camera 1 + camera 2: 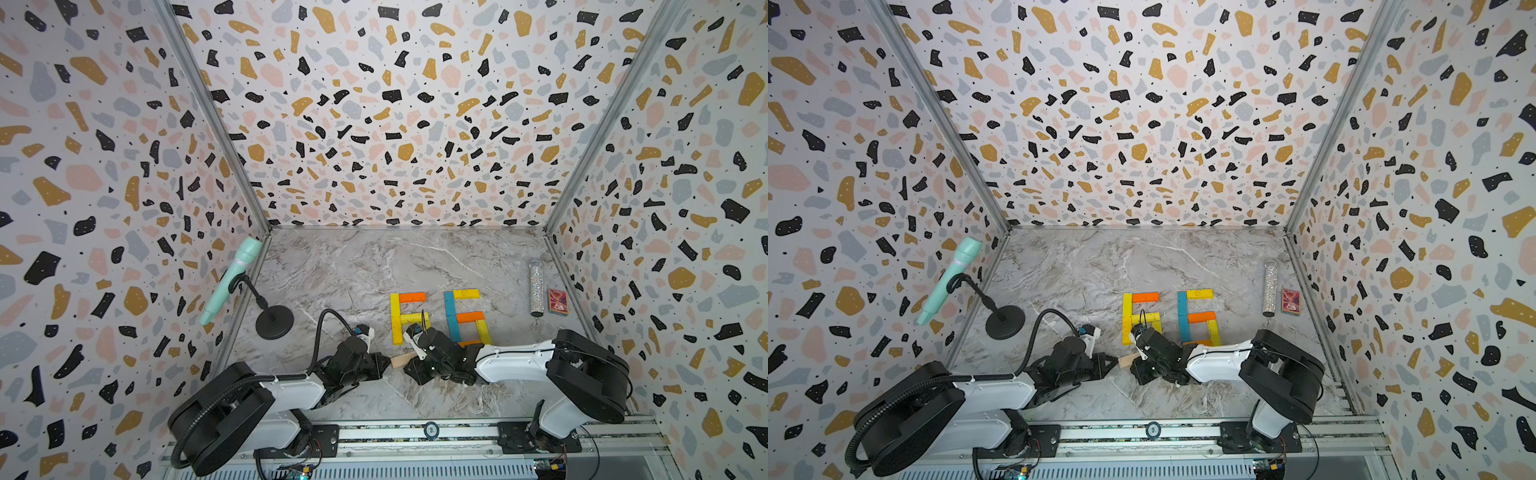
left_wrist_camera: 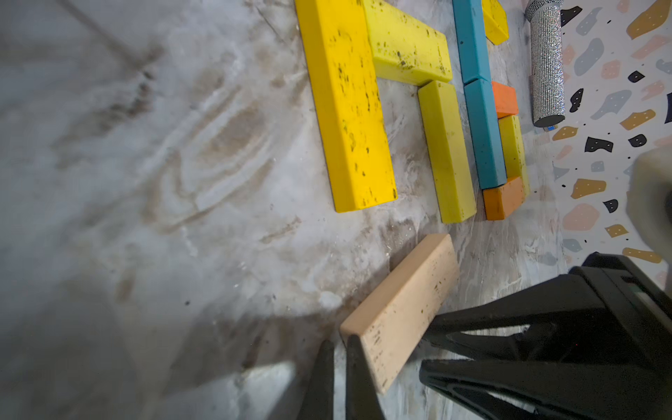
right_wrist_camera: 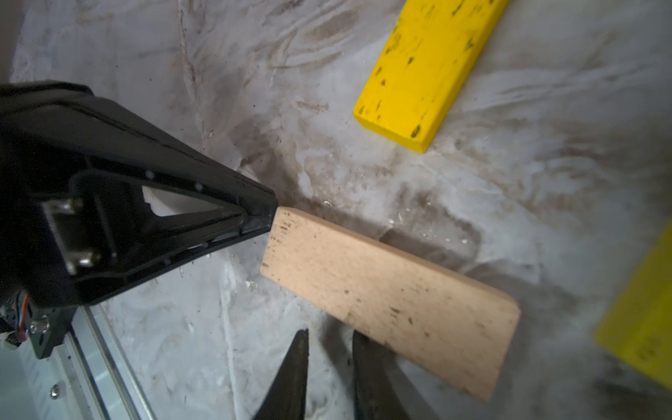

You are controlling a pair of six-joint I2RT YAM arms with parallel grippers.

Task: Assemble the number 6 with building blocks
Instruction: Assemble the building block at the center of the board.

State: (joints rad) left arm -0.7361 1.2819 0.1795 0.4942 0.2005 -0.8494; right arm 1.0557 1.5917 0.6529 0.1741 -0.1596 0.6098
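Two figures of building blocks lie mid-table in both top views. The left one has a long yellow block, an orange top and a yellow middle bar. The right one is built from teal, yellow and orange blocks. In front of them lies a plain beige block, flat on the table. My left gripper is shut, its tips at the block's left end. My right gripper stands slightly open and empty at the block's other end, one finger against its edge.
A mint microphone on a black stand stands at the left wall. A glittery tube and a red card box lie at the right wall. A metal rail runs along the front edge.
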